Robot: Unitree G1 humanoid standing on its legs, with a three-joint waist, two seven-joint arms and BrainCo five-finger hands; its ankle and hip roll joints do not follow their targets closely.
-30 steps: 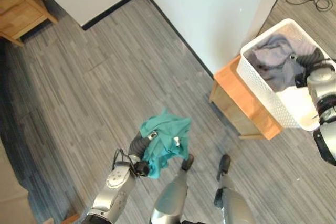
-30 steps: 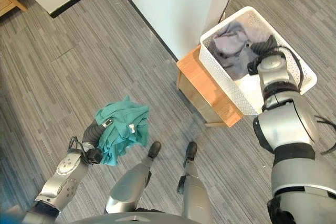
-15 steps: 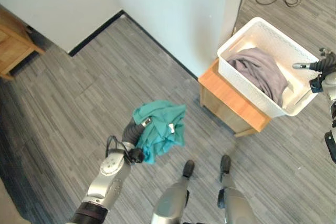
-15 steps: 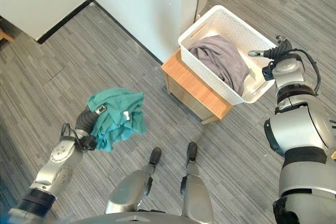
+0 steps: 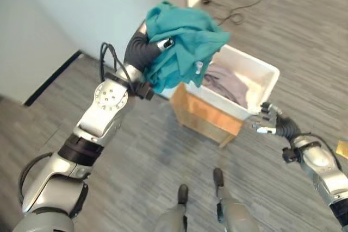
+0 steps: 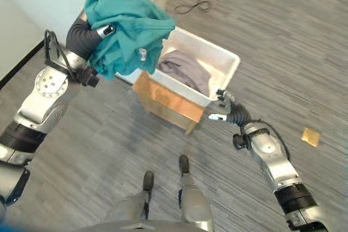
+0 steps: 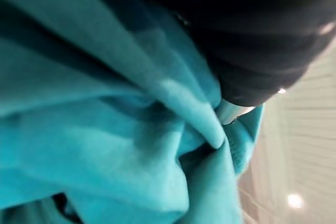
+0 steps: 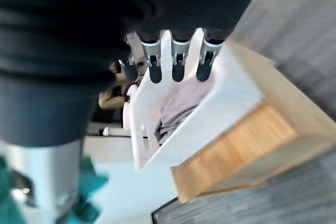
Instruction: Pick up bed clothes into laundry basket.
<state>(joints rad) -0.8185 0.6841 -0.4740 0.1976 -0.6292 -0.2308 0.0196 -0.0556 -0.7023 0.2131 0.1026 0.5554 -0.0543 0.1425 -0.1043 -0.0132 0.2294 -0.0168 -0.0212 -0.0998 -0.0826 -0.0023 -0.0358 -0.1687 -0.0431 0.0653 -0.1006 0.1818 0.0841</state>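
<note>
I have swung the left hand (image 5: 145, 47) up from down by my legs, where it was a second ago, to well above the floor, and the teal garment (image 5: 185, 36) bunched in its curled fingers now hangs over the near-left corner of the white laundry basket (image 5: 265, 72). The left wrist view shows the teal cloth pressed right up against the dark cover, so I read the hold as firm. The basket sits on a small wooden stand (image 5: 202, 115), the surface beside the pale wall, with a grey garment (image 5: 227, 82) already lying inside. My right hand (image 6: 221, 111) has come out of the basket and now hovers just off its near corner, fingers straight and empty, the right wrist view looking past them at the basket's side and the wood below. I judge the carry nearly finished: the cloth still has to travel further over the opening before I release, or part of it may drape outside the rim.
</note>
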